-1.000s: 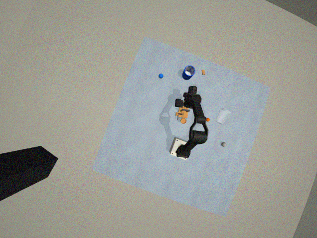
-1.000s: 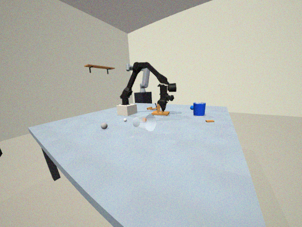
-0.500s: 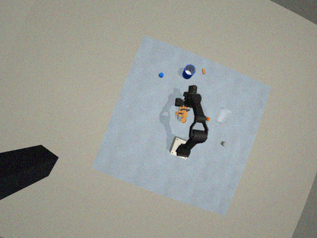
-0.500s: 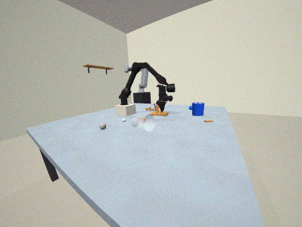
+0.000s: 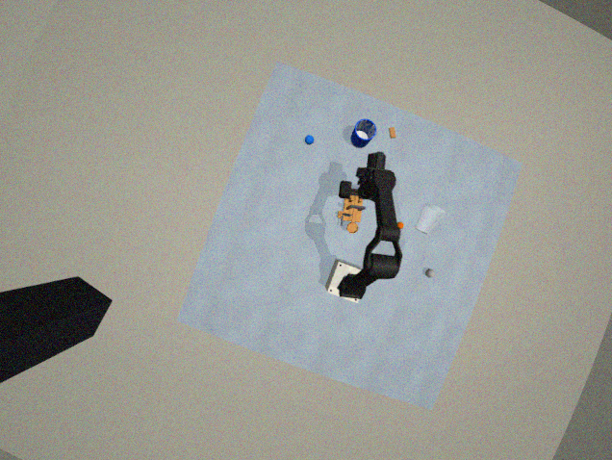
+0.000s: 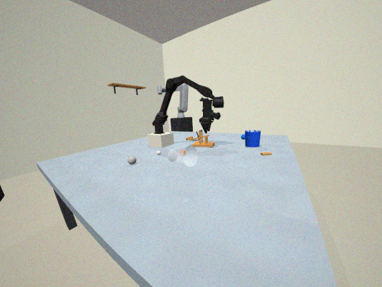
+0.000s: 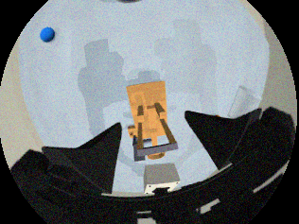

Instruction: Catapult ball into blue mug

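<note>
Desk: pale blue top, carrying all items listed below.

Catapult: orange wooden frame on a flat base, standing near the middle of the desk. In the wrist view the catapult lies straight ahead of the camera, its long axis running toward the mug. Landmark for the entries that follow.

End effector: black, pointing down, hanging just above the catapult and apart from it. Fingers spread wide, nothing between them; in the wrist view the fingers flank the catapult on either side.

Mug: blue, upright, well beyond the catapult on the side away from the arm's base.

Blue ball: on the desk, beside the mug, well apart from the catapult.

Orange ball: small, on the desk, on the far side of the arm from the catapult.

Grey ball: on the desk, well apart from the catapult.

Cup: clear, lying on its side, well apart from the catapult.

Block: small, orange, flat on the desk near the mug.
</note>
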`<control>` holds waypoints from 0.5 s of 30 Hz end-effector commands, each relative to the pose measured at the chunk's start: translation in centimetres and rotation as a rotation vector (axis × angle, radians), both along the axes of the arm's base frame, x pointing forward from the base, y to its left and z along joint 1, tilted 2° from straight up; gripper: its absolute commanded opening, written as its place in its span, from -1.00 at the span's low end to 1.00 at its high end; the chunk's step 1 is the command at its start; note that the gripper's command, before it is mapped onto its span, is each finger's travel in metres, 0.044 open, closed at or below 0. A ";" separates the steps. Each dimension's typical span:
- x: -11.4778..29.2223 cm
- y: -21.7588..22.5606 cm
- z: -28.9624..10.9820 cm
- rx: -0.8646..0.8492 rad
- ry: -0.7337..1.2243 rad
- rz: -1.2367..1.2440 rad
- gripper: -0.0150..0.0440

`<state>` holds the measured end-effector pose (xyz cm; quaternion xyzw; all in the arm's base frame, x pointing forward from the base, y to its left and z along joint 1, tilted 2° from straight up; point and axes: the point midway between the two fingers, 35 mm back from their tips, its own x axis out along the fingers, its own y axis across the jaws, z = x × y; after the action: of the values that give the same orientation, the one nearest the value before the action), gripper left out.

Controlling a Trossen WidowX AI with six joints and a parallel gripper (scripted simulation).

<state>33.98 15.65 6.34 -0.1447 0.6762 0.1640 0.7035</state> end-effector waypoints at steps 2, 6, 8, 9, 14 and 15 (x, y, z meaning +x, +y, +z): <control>-0.2 -0.2 4.0 0.009 -0.020 0.003 1.00; 0.2 0.1 2.2 0.011 -0.025 -0.001 1.00; -0.1 -0.1 2.9 0.010 -0.025 -0.002 1.00; -0.4 -0.2 3.4 0.008 -0.025 -0.003 1.00; -0.3 -0.2 2.5 0.008 -0.025 -0.004 1.00; -0.2 -0.1 1.2 0.008 -0.025 -0.004 1.00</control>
<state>33.80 15.55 9.35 -0.1422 0.6642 0.1663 0.7148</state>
